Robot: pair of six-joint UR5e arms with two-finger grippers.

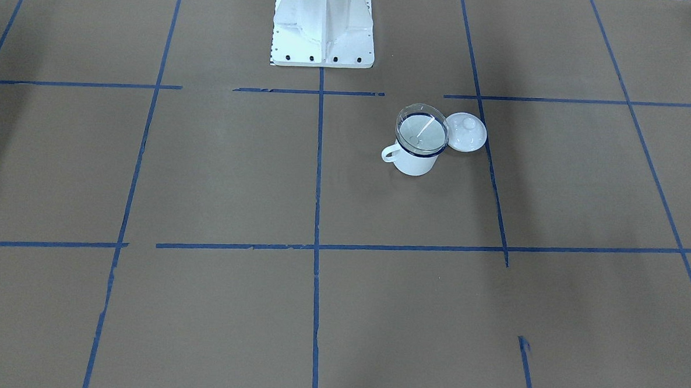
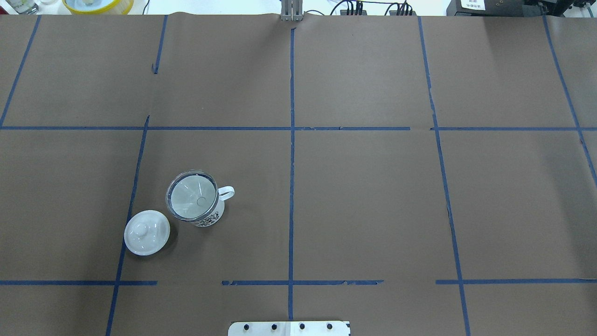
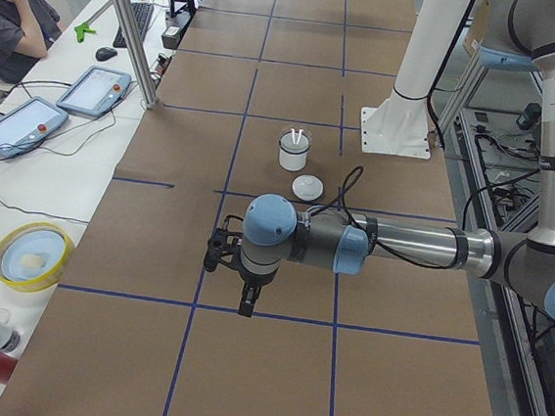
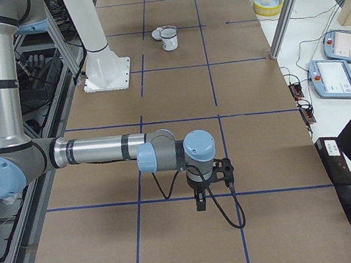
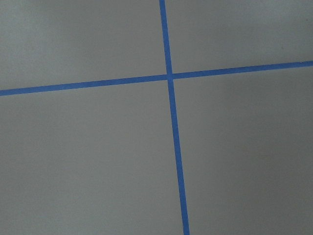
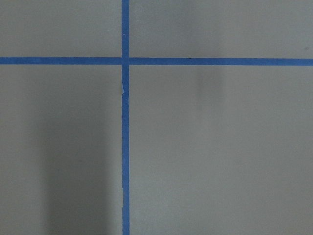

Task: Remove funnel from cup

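Note:
The clear funnel [image 2: 192,196] sits mouth up in the white cup [image 2: 211,218], spout down inside; the cup's loop handle points toward the table's middle. Both also show in the front view, funnel [image 1: 421,132] in cup [image 1: 414,163], and small in the side views [image 3: 294,149] [image 4: 169,37]. My left gripper [image 3: 246,308] hangs fingers down over the paper, well away from the cup. My right gripper [image 4: 201,204] hangs the same way at the table's other end. I cannot tell whether either is open or shut. The wrist views show only brown paper and blue tape.
A white round lid with a knob [image 2: 147,232] lies beside the cup, on its side away from the handle. The robot's white base [image 1: 323,27] stands behind. Tablets [image 3: 92,90] and a yellow bowl [image 3: 32,255] lie on the side bench, where an operator sits.

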